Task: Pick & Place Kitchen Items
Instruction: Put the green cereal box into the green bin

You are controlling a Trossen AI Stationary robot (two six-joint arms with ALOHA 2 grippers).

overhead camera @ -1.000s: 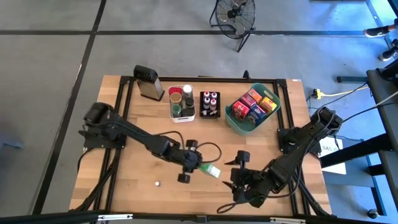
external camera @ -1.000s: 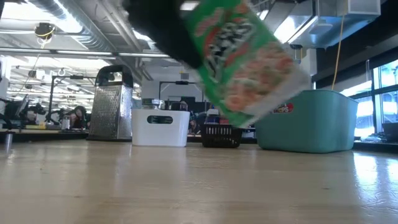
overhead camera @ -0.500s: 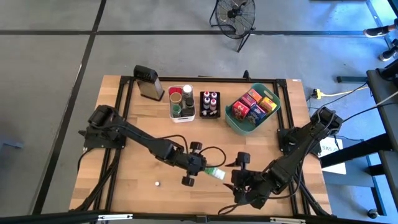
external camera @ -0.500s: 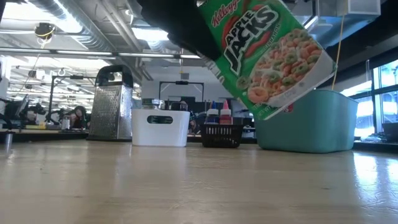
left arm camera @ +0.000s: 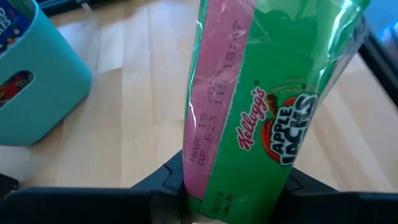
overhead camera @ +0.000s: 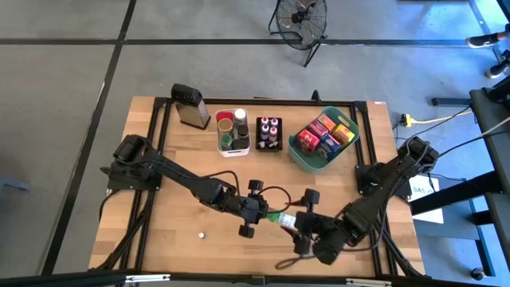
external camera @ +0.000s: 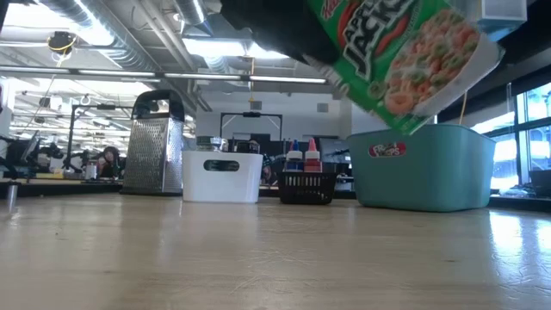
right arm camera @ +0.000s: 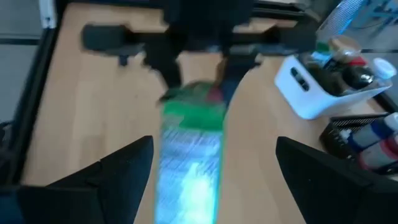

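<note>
Sorted so far, all toward the far edge of the table [overhead camera: 175, 231]:
- Teal basket [overhead camera: 304, 163], far right: holds several small boxes [overhead camera: 327, 132], red, pink, orange and yellow.
- Black tray [overhead camera: 269, 146], far middle: holds little capped bottles [overhead camera: 269, 127].
- White bin [overhead camera: 235, 151], just beside the tray: holds round jars and cans [overhead camera: 233, 127].
- Box grater [overhead camera: 190, 106], far-left corner: stands apart, not a task item.

In transit:
- Green cereal packet [overhead camera: 280, 220], held off the wood near the middle of the front edge, tilted, not yet in any container.
- Left claw [overhead camera: 260, 214]: clenched on one end of the packet; the left wrist view shows it pinched between the two dark fingers.
- Right claw [overhead camera: 304, 233]: fingers spread wide, closing on nothing, facing the packet's free end from just beside it.

Judgement: nearly complete. The packet looks like the last grocery outstanding, probably about to pass from left claw to right for delivery toward the basket. One tiny pale object [overhead camera: 202, 235] lies near the front-left; too small to identify.
</note>
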